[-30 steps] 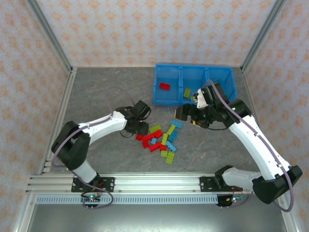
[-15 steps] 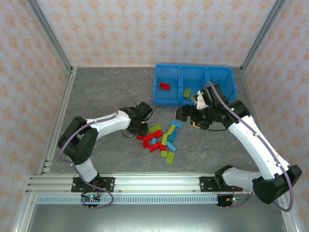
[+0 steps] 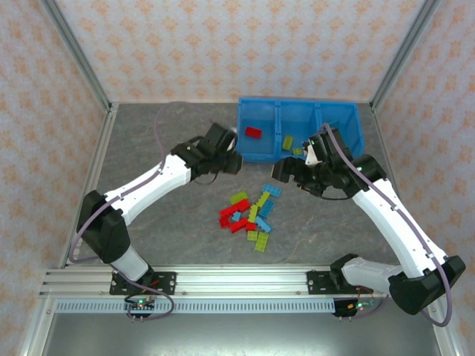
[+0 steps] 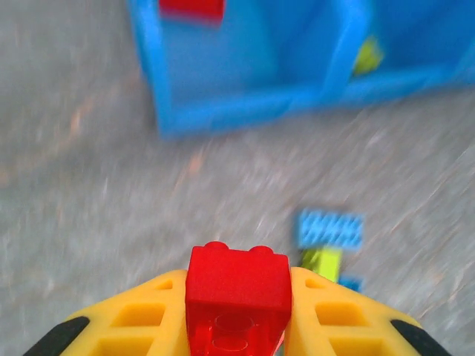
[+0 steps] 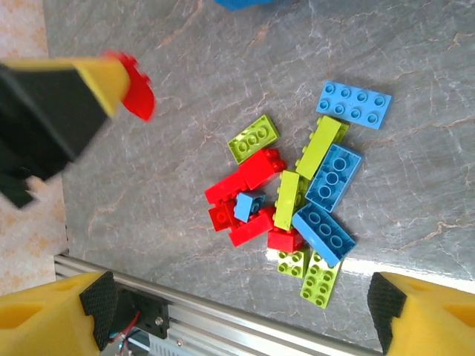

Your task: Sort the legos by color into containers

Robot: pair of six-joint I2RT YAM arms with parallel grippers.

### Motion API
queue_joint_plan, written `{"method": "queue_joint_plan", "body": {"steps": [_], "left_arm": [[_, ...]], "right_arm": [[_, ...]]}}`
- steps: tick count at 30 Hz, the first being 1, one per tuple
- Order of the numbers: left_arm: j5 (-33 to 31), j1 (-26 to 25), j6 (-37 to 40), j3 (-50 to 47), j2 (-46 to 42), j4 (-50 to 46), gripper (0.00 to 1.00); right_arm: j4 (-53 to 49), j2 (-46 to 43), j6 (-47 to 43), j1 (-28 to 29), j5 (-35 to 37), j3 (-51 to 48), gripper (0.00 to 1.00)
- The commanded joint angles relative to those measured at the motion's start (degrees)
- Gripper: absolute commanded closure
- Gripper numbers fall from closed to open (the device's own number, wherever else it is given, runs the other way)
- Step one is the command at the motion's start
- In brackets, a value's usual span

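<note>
while the left gripper (image 3: 228, 162) clamps a red lego brick (image 4: 237, 285) just beside the blue bin (image 4: 223, 111), a light, hard, slick piece likely best pinched across flat sides, the right gripper (image 3: 284, 171) hangs agape near the pile (image 5: 297, 200).

glossy plastic legos (image 5: 287, 199), matt marbled table (image 5: 415, 193)

We see a bright-blue rectangular plastic bin (image 3: 338, 110) on a grey marbled tabletop (image 3: 185, 230), small studded plastic bricks (image 5: 286, 199) in red, yellow-green and light blue, one red brick (image 4: 237, 285) between yellow fingers (image 4: 141, 319), and peach floral-patterned walls (image 3: 223, 44).
</note>
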Motion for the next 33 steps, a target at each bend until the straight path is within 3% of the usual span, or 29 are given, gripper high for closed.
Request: {"method": "queue_joint_plan", "body": {"steps": [1, 7, 13, 15, 19, 24, 33], "left_arm": [[-4.3, 0.1, 5.5, 9.0, 8.1, 1.2, 0.79], [-8.5, 0.6, 10.7, 35.0, 27.8, -0.8, 0.78], [-11.0, 2.2, 5.2, 68.2, 47.2, -14.2, 0.73], [-10.1, 2.2, 5.2, 71.9, 49.3, -13.8, 0.67], [-9.8, 2.2, 5.7, 71.8, 47.8, -13.0, 0.53], [-8.2, 2.2, 6.4, 66.0, 38.9, -15.3, 0.54], [-5.9, 0.4, 5.7, 16.4, -4.1, 1.0, 0.56]], "right_arm": [[2.0, -2.0, 1.9, 0.2, 3.4, -0.1, 0.10], [1.5, -4.2, 2.7, 0.2, 6.1, -0.7, 0.10], [1.3, -6.6, 3.7, 0.2, 9.6, -1.5, 0.10], [1.8, -7.0, 3.7, 0.2, 10.2, -1.6, 0.09], [1.6, -6.8, 3.4, 0.2, 11.4, -1.0, 0.09], [2.6, -6.3, 3.9, 0.2, 12.8, -2.0, 0.08], [2.2, -0.9, 6.4, 0.3, 17.2, -4.2, 0.09]]}}
